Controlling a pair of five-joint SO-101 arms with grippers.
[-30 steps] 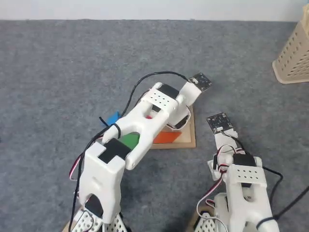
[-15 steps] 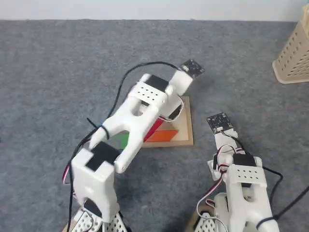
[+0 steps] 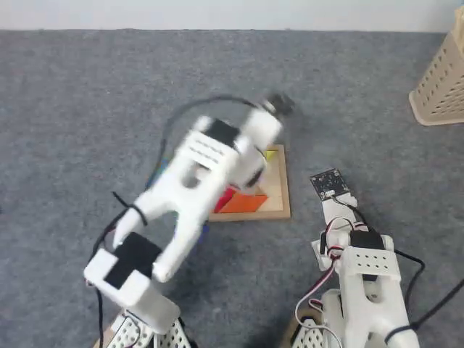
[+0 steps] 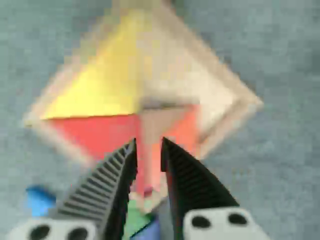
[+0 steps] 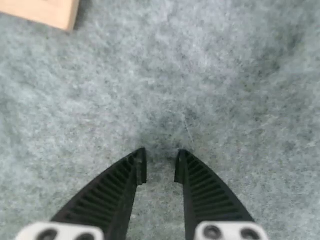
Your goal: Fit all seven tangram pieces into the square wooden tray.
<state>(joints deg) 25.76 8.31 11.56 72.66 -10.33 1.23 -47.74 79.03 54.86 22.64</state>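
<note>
**While a corner of the tray lies bare, the left claw hangs empty just short of it**

Across the grey bench, the left arm stretches from the lower left of the high view toward centre frame. It covers much of the square wooden tray. The right arm sits at lower right, well apart from the tray, so the left is plainly the nearer arm.

Inside the tray lie a yellow triangle, a red piece and an orange piece, with bare wood beside the yellow one. That gap lies just past the tips of the left claw, whose jaws are parted a little and hold nothing.

A green piece shows between the jaws, back toward their base; I cannot tell whether it sits inside the tray. A blue piece lies on the bench just outside the tray. Both are behind the tips, so the next pick probably calls for drawing back.

The right claw hangs over bare bench, slightly parted and empty.
</note>
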